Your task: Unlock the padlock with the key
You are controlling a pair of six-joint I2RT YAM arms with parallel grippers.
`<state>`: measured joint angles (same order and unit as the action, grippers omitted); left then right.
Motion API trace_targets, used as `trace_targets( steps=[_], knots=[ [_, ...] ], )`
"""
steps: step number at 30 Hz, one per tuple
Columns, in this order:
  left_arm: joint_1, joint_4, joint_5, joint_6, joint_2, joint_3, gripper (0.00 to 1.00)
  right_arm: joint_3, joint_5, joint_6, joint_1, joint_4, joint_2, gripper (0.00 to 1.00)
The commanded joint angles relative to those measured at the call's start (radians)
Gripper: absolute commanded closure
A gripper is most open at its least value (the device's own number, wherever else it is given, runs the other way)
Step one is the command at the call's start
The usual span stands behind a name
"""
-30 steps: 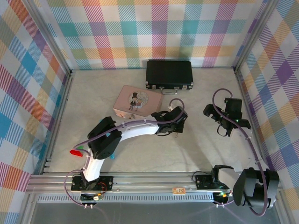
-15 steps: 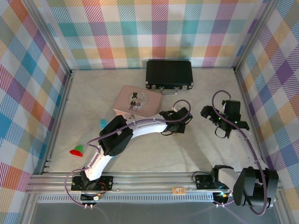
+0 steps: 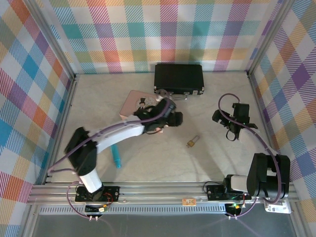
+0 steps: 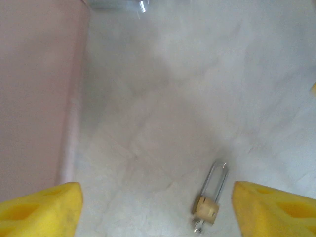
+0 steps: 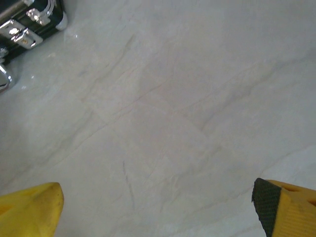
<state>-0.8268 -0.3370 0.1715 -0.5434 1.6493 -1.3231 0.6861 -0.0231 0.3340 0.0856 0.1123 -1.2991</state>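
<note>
Reading the padlock [image 4: 210, 203] off the left wrist view: small brass-gold body, thin silvery shackle, lying flat on the pale desk [image 4: 197, 74]. Its long axis is near vertical there, with the shackle toward 12–1 o'clock and the body toward 6. There's a small grey bit [image 4: 197, 228] at the body's 6 o'clock end, too blurred to say whether it's the key.

Left gripper [image 4: 157, 207]: jaws spread wide and gripping nothing, yellow fingers [image 4: 42, 210] at both bottom corners. The padlock is on the desk beyond them, nearer the 3 o'clock finger, untouched. Pink tin [image 4: 34, 89] sits at 9 o'clock.

Right gripper [image 5: 158, 207]: jaws also wide, over bare desk, black case [image 5: 29, 22] at 10–11 o'clock.

Top view: the padlock is about 4 o'clock of desk centre, shackle toward 1–2 o'clock. It's at 4 o'clock from the left gripper and 8 o'clock from the right, apart from both.
</note>
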Motion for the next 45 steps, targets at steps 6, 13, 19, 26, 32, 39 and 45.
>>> trace_targets(
  steps=[6, 13, 19, 26, 32, 39, 45],
  knots=[
    [0.303, 0.025, 0.078, 0.142, -0.292, 0.244, 0.00, -0.145, -0.067, -0.162, -0.013, -0.455, -0.061, 0.01],
    [0.611, 0.010, 0.225, 0.145, -0.447, 0.377, 0.00, -0.237, -0.091, -0.298, -0.110, -0.796, -0.140, 0.01],
    [0.643, 0.252, 0.514, 0.218, -0.470, 0.562, 0.00, -0.322, -0.087, -0.339, -0.141, -1.029, -0.229, 0.01],
    [0.644, 0.571, 0.672, 0.351, -0.362, 0.744, 0.00, -0.292, -0.119, -0.304, -0.128, -0.976, -0.236, 0.01],
    [0.646, 0.963, 0.574, 0.488, -0.232, 0.880, 0.00, -0.290, -0.112, -0.303, -0.125, -0.969, -0.236, 0.01],
    [0.683, 1.187, 0.283, 0.527, -0.162, 0.950, 0.01, -0.288, -0.109, -0.302, -0.124, -0.968, -0.236, 0.01],
    [0.682, 1.215, 0.213, 0.556, -0.135, 0.949, 0.00, -0.289, -0.109, -0.303, -0.122, -0.968, -0.237, 0.01]
  ],
)
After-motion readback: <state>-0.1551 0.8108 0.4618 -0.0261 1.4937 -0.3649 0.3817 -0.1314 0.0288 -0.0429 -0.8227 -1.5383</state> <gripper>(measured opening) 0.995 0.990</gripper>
